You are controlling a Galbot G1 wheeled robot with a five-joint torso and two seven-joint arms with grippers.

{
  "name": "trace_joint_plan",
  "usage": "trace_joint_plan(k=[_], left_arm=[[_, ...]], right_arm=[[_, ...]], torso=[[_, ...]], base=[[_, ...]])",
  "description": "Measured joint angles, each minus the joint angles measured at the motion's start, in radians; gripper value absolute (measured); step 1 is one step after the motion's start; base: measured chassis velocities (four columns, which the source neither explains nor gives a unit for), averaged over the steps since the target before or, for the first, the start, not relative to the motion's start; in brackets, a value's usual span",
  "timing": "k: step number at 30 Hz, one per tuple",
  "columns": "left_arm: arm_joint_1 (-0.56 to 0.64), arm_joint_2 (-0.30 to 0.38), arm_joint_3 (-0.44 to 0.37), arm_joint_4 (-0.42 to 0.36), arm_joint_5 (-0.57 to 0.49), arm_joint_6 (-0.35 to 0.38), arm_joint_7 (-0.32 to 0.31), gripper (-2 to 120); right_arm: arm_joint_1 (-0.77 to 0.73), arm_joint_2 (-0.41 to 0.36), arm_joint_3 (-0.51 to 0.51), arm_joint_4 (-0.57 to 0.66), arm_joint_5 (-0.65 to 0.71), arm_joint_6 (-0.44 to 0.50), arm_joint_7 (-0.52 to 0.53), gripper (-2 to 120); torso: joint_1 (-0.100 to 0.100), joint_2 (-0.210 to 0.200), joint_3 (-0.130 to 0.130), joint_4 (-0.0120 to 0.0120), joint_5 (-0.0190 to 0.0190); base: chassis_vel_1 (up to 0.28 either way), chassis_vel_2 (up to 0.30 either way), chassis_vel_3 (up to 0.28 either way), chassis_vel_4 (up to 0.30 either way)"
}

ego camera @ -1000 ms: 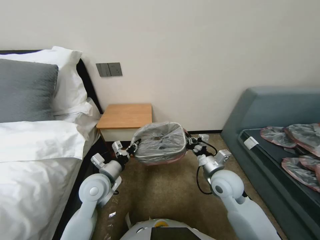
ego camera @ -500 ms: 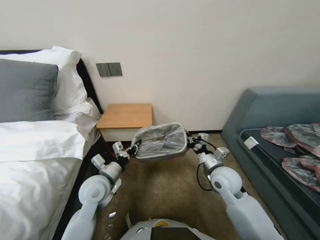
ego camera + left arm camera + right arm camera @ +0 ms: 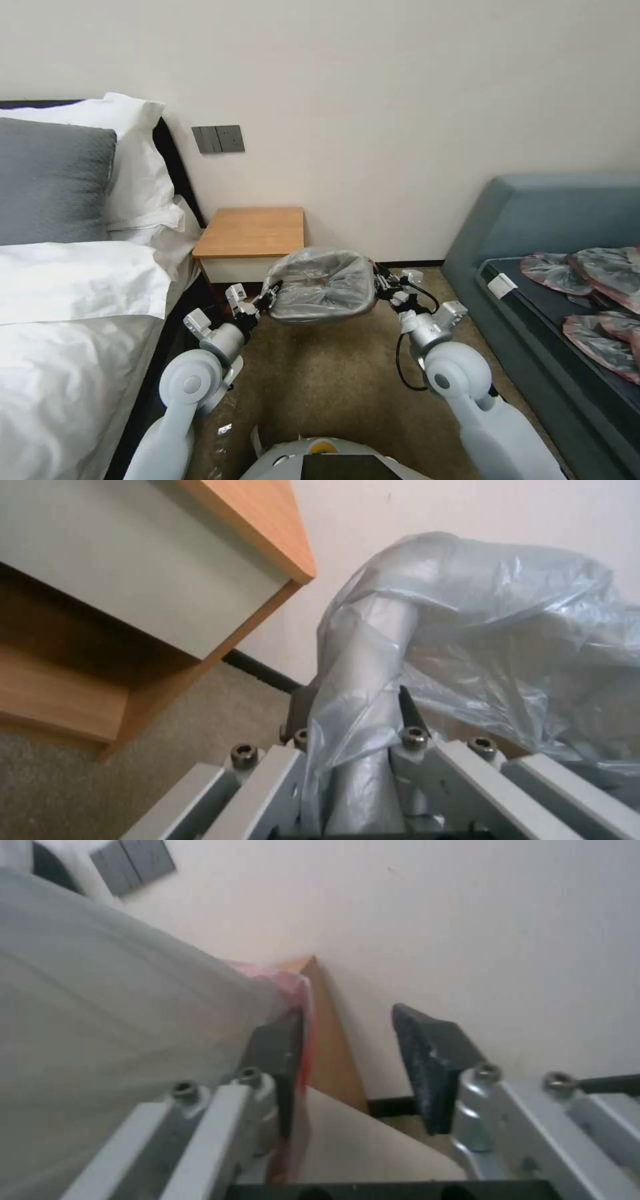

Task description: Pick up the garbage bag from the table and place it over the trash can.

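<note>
Bed (image 3: 73,313): at the far left of the nightstand, with white sheets, white pillows and one grey pillow.
Wall switches (image 3: 218,139): on the wall above the nightstand, a little toward the bed.
Nightstand (image 3: 252,231): its orange-brown surface is bare; the white drawer front and the lower shelf are seen in the left wrist view (image 3: 127,580).
Left gripper (image 3: 267,296): in front of the nightstand, below its front edge, at the side of the bag nearer to the bed. In the left wrist view (image 3: 353,735) the grey plastic passes between the two fingers and is bunched there, so it is closed on the bag.
Garbage bag (image 3: 323,285): in the air just in front of the nightstand, toward its right corner, stretched between both grippers above the carpet (image 3: 320,380). It is wrinkly and shiny, and its open top sags inward like a bowl. In the left wrist view (image 3: 480,630) it hangs as loose folds beside the nightstand.
Right gripper (image 3: 381,284): to the right of the nightstand, at the far side of the bag. In the right wrist view (image 3: 353,1065) the fingers stand apart; the pinkish-red rim (image 3: 297,990) of the bag lies against one finger (image 3: 277,1050), the other finger is free.
Sofa (image 3: 533,227): well to the right of the nightstand, grey-blue; several flatter grey-and-red bags (image 3: 587,273) lie on its seat.
</note>
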Motion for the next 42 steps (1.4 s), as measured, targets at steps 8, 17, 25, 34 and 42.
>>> trace_joint_plan(k=[8,17,25,34,42], left_arm=[[0.019,-0.009,-0.023,-0.016,-0.001,-0.01,-0.009,4],[0.026,-0.016,-0.03,-0.038,-0.018,-0.012,-0.019,4],[0.03,-0.013,-0.029,-0.057,-0.037,0.004,-0.02,4],[0.028,0.002,-0.011,-0.045,0.029,0.009,-0.021,4],[0.027,0.01,0.005,-0.021,0.086,0.009,-0.011,4]], right_arm=[[-0.015,0.02,-0.003,-0.015,0.031,0.043,-0.023,68],[-0.003,0.029,0.019,-0.012,0.219,0.036,0.016,98],[0.042,0.041,0.027,-0.045,0.351,0.023,0.066,100],[0.057,0.054,0.025,-0.049,0.423,0.004,0.082,100],[0.072,0.069,0.022,-0.057,0.493,-0.002,0.08,100]], torso=[[0.0,0.0,0.0,0.0002,0.0],[0.0,0.0,0.0,0.0001,0.0],[0.0,0.0,0.0,0.0001,0.0],[0.0,0.0,0.0,0.0001,-0.0003],[0.0,0.0,0.0,0.0002,0.0]], base=[[0.0,0.0,0.0,0.0],[0.0,0.0,0.0,0.0],[0.0,0.0,0.0,0.0],[0.0,0.0,0.0,0.0],[0.0,0.0,0.0,0.0]])
